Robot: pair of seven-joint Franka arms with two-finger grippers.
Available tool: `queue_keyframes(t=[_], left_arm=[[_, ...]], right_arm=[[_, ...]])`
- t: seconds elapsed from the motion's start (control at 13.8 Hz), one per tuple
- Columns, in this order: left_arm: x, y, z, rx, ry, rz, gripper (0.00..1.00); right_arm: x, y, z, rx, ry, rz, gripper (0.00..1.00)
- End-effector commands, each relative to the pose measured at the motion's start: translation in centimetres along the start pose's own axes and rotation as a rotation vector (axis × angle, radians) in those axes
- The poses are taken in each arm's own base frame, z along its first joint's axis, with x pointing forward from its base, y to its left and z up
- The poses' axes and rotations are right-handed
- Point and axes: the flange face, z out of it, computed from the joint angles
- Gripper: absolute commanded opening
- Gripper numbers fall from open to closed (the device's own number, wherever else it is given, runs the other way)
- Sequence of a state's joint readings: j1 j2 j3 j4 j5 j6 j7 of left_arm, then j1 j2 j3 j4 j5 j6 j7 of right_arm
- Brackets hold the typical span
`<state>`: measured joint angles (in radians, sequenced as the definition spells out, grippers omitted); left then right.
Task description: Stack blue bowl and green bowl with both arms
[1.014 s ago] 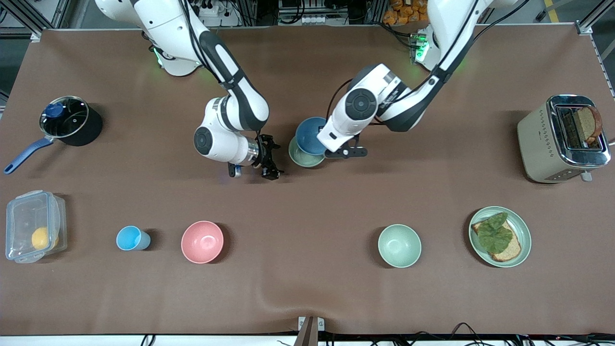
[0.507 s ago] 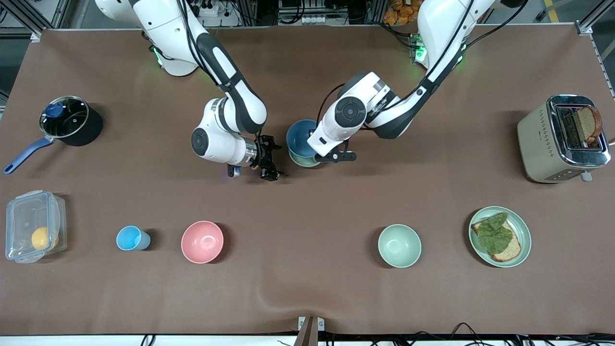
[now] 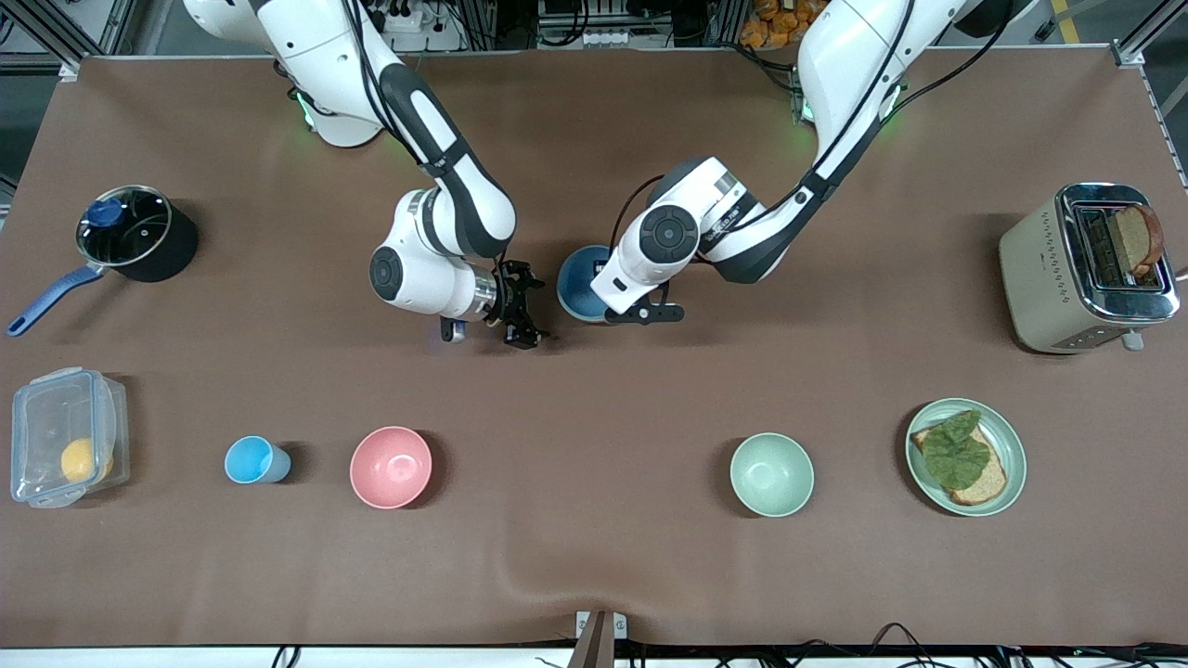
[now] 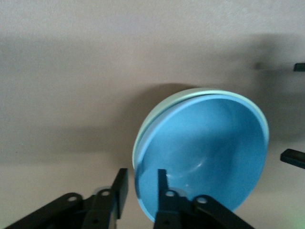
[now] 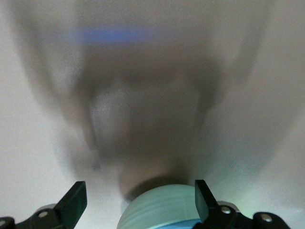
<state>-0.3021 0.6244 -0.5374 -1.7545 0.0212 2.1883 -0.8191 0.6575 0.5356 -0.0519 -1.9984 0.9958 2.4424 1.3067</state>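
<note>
The blue bowl (image 3: 577, 283) sits in the green bowl at mid-table, and in the front view it hides the green bowl. In the left wrist view the blue bowl (image 4: 205, 143) lies slightly tilted, with the green bowl's rim (image 4: 200, 91) showing around one side. My left gripper (image 3: 620, 311) (image 4: 141, 183) is letting go of the blue bowl's rim, one finger inside and one outside. My right gripper (image 3: 536, 323) (image 5: 140, 200) is open and empty beside the bowls, toward the right arm's end. The green bowl's wall (image 5: 167, 205) lies just beyond its wide-spread fingers, untouched.
Nearer the front camera stand a pale mint bowl (image 3: 771, 474), a pink bowl (image 3: 391, 467), a light-blue cup (image 3: 252, 460) and a green plate with toast (image 3: 1007, 436). A toaster (image 3: 1049, 269) is at the left arm's end. A pot (image 3: 130, 232) and a plastic box (image 3: 65, 450) are at the right arm's end.
My left gripper has carried the blue bowl toward the right arm's end and down into the green bowl, which is now covered. The right arm has barely moved.
</note>
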Motion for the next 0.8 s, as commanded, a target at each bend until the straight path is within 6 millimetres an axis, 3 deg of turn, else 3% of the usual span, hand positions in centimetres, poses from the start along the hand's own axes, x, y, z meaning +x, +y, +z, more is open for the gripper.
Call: queue_keyframes(t=[0.0, 0.07, 0.29, 0.51, 0.72], left_arm=[[-0.1, 0.3, -2.5, 0.007, 0.050, 0.000, 1.00], [0.1, 0.1, -3.5, -0.001, 0.065, -0.004, 1.00], [2.0, -1.4, -9.3, -0.006, 0.106, -0.043, 1.00], [5.6, -6.1, -15.1, 0.079, 0.167, -0.094, 1.00], [6.8, -10.6, -20.4, 0.134, 0.251, -0.137, 1.00]], right_arm=[[-0.1, -0.2, 0.0, 0.004, -0.021, -0.011, 1.00], [-0.1, -0.2, 0.0, -0.002, -0.022, -0.028, 1.00], [-0.2, -0.4, -1.3, -0.007, -0.028, -0.092, 1.00], [1.7, -1.2, -4.2, -0.076, 0.033, -0.158, 1.00], [3.7, -1.3, -9.0, -0.177, 0.052, -0.184, 1.00]])
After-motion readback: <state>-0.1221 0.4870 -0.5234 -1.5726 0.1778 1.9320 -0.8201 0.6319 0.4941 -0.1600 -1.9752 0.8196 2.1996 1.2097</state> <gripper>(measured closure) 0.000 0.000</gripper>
